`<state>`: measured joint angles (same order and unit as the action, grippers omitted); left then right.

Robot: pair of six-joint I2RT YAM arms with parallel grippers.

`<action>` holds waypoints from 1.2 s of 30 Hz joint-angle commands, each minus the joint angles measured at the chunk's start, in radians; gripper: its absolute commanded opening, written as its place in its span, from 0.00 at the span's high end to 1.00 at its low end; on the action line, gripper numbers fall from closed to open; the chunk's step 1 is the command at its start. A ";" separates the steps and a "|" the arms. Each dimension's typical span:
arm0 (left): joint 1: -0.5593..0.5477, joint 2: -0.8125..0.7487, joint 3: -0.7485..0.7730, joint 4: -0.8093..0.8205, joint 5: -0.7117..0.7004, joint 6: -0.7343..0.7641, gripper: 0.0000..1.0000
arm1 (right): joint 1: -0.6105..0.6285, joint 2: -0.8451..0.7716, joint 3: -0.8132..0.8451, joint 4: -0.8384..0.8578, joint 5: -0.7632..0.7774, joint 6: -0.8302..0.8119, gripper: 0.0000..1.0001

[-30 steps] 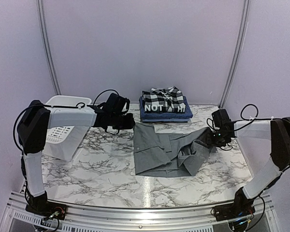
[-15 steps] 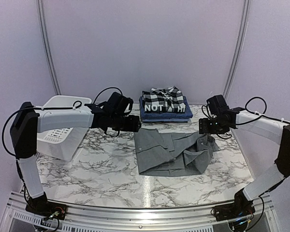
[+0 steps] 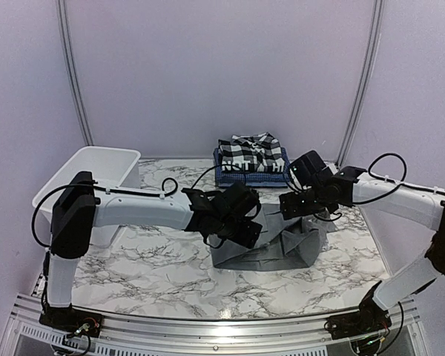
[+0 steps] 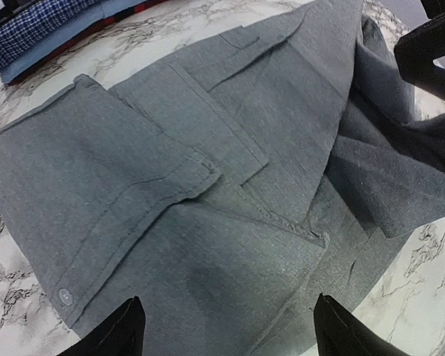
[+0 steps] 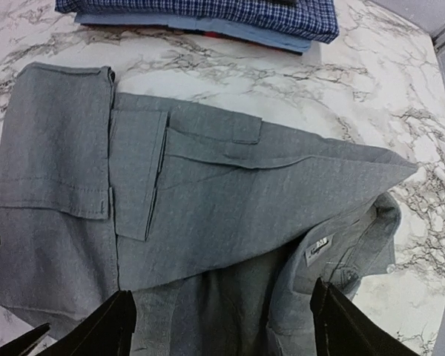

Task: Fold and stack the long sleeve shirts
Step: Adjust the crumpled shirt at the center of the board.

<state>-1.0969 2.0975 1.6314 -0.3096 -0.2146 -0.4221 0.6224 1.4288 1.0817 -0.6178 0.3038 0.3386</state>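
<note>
The grey shirt [image 3: 282, 251] lies partly folded in the middle of the table, its sleeves laid across the body and its collar with a label [image 5: 320, 251] at the right. My left gripper [image 3: 239, 221] hovers over the shirt's left half, open, with only flat cloth [image 4: 208, 185] between its fingers [image 4: 126, 330]. From the right, my right gripper [image 3: 291, 205] hangs above the same shirt [image 5: 222, 200], open and empty. Behind it sits the stack of folded shirts [image 3: 252, 159], plaid on top and blue checked [image 5: 208, 11] beneath it.
A white plastic tub [image 3: 96, 174] stands at the back left. The two arms nearly meet over the shirt. The right gripper's black body [image 4: 430, 44] shows in the left wrist view. Marble table [image 3: 148, 267] lies bare in front.
Both arms swung inward from the shirt's outer edges to above its middle. Both grippers opened and let go of the cloth, and the grey shirt lies about as wide as before.
</note>
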 commanded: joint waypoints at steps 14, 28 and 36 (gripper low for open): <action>-0.080 0.206 0.234 -0.225 -0.140 0.085 0.21 | 0.029 -0.037 -0.288 -0.041 0.142 0.295 0.20; 0.013 0.042 0.112 -0.258 -0.265 -0.019 1.00 | -0.152 -0.036 -0.303 0.044 0.107 0.216 0.70; 0.161 -0.257 -0.256 -0.169 -0.269 -0.216 1.00 | -0.219 -0.023 -0.296 0.072 0.085 0.172 0.71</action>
<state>-0.9916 1.9915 1.5238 -0.5087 -0.4492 -0.5106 0.4274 1.4128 0.7643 -0.5743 0.3927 0.5434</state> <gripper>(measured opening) 0.010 0.287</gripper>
